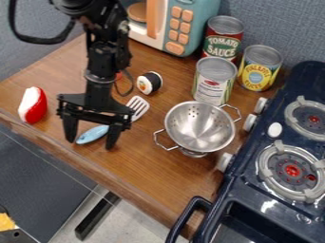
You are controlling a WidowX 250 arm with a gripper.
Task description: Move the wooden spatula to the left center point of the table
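Observation:
My gripper [91, 140] hangs over the left part of the table, its two fingers spread apart. Between them in the view is the light blue handle of a slotted spatula [92, 134], which looks blue and silvery rather than wooden. Its pale slotted head points up and right, just right of the gripper, and part of its middle is hidden behind the gripper. Whether the fingers touch the handle I cannot tell. The brown wooden table [149, 173] lies under both.
A red and white toy [33, 105] lies left of the gripper. A sushi-like toy [149, 82], a metal colander [200, 127] and several cans [215, 78] stand to the right. A toy microwave [175, 23] is behind, and a dark blue stove [254, 190] borders the right side.

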